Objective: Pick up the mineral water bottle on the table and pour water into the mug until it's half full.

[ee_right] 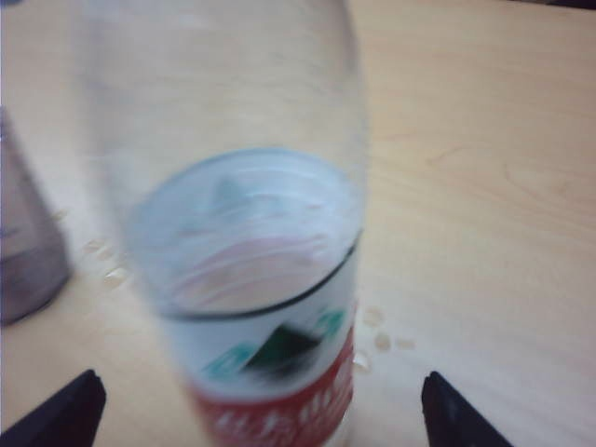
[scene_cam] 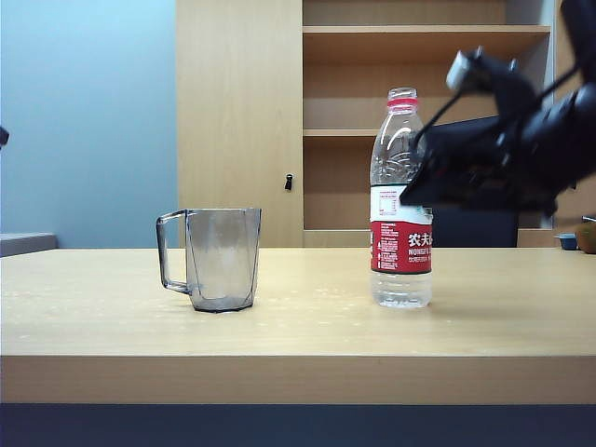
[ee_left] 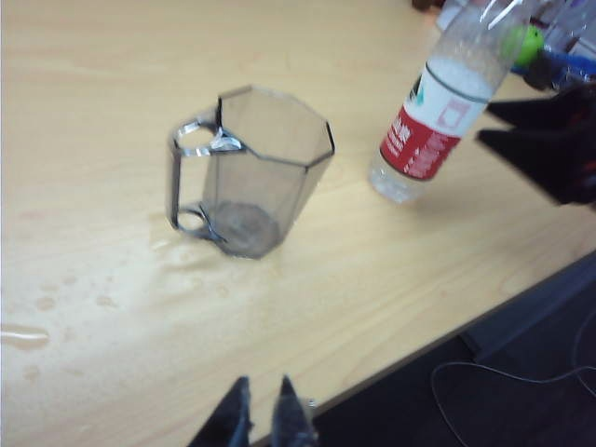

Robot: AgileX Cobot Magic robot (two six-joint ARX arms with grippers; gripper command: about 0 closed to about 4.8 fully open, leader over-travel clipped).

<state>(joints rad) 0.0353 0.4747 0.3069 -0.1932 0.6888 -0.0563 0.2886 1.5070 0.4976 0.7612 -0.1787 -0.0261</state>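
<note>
- The table (scene_cam: 298, 326): a wide light wooden top spanning the lower half of the exterior frame, its thick pale front edge running straight across. Bare board lies left of the mug, between mug and bottle, and at lower right. Small water drops and a wet patch dot the wood around the mug in the left wrist view.
- Room behind: a blue wall at upper left and a light wooden cabinet (scene_cam: 372, 112) with open shelves at upper centre and right.
- The right gripper (scene_cam: 419, 191): a dark arm enters from the right edge of the exterior frame at the bottle's mid-height. Its jaws stand wide apart; in the right wrist view the two dark fingertips (ee_right: 56, 414) sit in the lower corners with the bottle between them and clear wood on either side, so neither touches the plastic. It holds nothing.
- The mineral water bottle (scene_cam: 401, 200): upright on the table, right of centre, uncapped, with a red neck ring and red-and-white label. Water (scene_cam: 401, 287) fills it to about the label's top.
- The mug (scene_cam: 222, 259): upright, left of centre, well apart from the bottle, handle towards the left edge; it appears empty.
- The left gripper (ee_left: 264, 414): at the bottom edge of the left wrist view, over the table's front edge, tips nearly together, holding nothing.
</note>
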